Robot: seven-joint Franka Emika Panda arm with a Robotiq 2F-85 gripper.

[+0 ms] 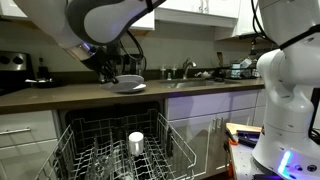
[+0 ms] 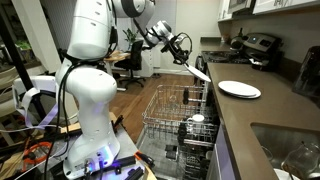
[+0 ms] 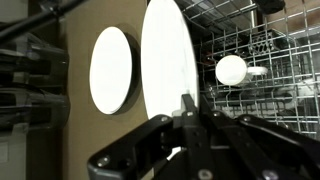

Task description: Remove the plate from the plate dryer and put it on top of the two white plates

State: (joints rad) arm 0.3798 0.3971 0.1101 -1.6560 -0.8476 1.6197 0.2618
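My gripper (image 2: 191,64) is shut on the rim of the plate (image 2: 201,73), a glossy white dinner plate held tilted in the air above the counter's edge. In the wrist view the plate (image 3: 168,70) shows its face at a slant just beyond my fingers (image 3: 185,106). The two white plates (image 2: 240,90) lie stacked flat on the brown counter, just beyond the held plate; the stack also shows in the wrist view (image 3: 110,70). The plate dryer, a wire rack, sits pulled out below the counter edge (image 1: 75,150). In an exterior view the held plate (image 1: 130,80) overlaps the stack.
A small white cup (image 2: 197,119) stands upside down in the rack, and it also shows in the wrist view (image 3: 232,70) and an exterior view (image 1: 136,143). A sink (image 2: 290,150) is set into the counter. A stove (image 2: 255,45) stands at the far end.
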